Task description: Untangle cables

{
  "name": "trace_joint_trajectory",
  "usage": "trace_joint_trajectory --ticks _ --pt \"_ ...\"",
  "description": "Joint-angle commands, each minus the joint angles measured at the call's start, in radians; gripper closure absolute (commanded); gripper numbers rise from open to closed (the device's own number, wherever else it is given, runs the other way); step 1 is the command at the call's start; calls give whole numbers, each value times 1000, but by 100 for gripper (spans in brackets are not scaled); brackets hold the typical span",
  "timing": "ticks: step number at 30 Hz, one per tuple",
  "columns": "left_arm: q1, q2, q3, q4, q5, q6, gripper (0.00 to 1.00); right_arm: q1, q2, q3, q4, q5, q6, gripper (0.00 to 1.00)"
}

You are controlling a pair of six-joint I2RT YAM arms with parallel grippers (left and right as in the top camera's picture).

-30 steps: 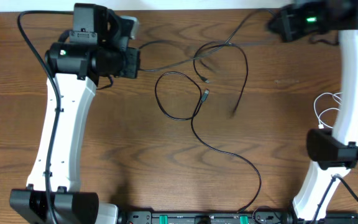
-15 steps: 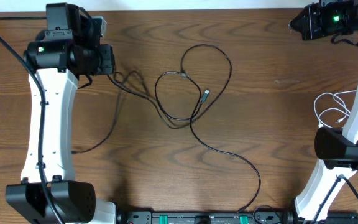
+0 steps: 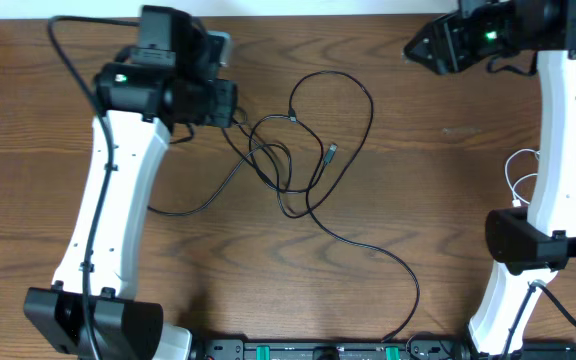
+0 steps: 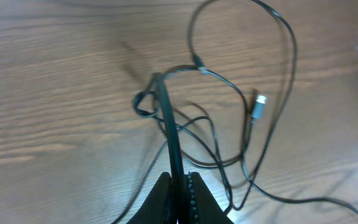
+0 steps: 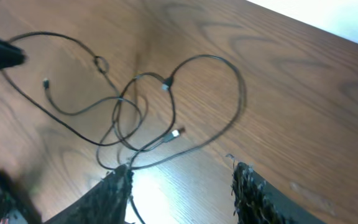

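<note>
Several thin black cables (image 3: 286,165) lie looped over one another on the wooden table, with a metal plug end (image 3: 332,152) in the middle of the loops. My left gripper (image 3: 232,104) sits at the tangle's upper left, shut on one black cable (image 4: 166,118) that runs up from between its jaws to a small kink. The plug (image 4: 260,103) also shows in that wrist view. My right gripper (image 3: 414,47) hovers at the far right top, open, with only bare table between its fingertips (image 5: 122,180). A white cable (image 3: 520,172) lies by the right arm.
One black strand (image 3: 393,262) trails to the front edge, where a power strip (image 3: 318,351) sits. Another strand (image 3: 183,208) curls left under the left arm. The arm bases stand at front left (image 3: 93,325) and right (image 3: 523,245).
The left arm swung right toward the tangle with its cable, bunching the loops closer. The right gripper opened from shut and moved left.
</note>
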Motion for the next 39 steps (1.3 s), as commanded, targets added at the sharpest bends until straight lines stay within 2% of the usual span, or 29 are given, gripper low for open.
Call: trace_joint_trajectory --ticks 1,8,17,20,22,26,30,39 --pt "-62 1 8 -2 9 6 93 34 -27 1 2 -29 -23 48" --pt "-126 -38 8 -2 8 10 93 58 -23 -47 13 -29 -23 46" --pt "-129 -120 8 -1 2 13 92 78 -23 -270 109 -55 -22 47" --pt "-129 -151 8 2 -48 13 93 87 -23 -319 136 -51 -22 56" --pt "-129 -171 8 3 -48 13 93 91 -23 -335 148 -46 -22 57" --pt "-129 -212 8 6 -54 13 93 97 -23 -336 164 6 -3 52" --pt "-129 -267 8 6 -175 11 93 100 -23 -337 159 6 -3 50" --pt "-129 -295 8 5 -176 10 93 137 -22 -382 161 86 34 48"
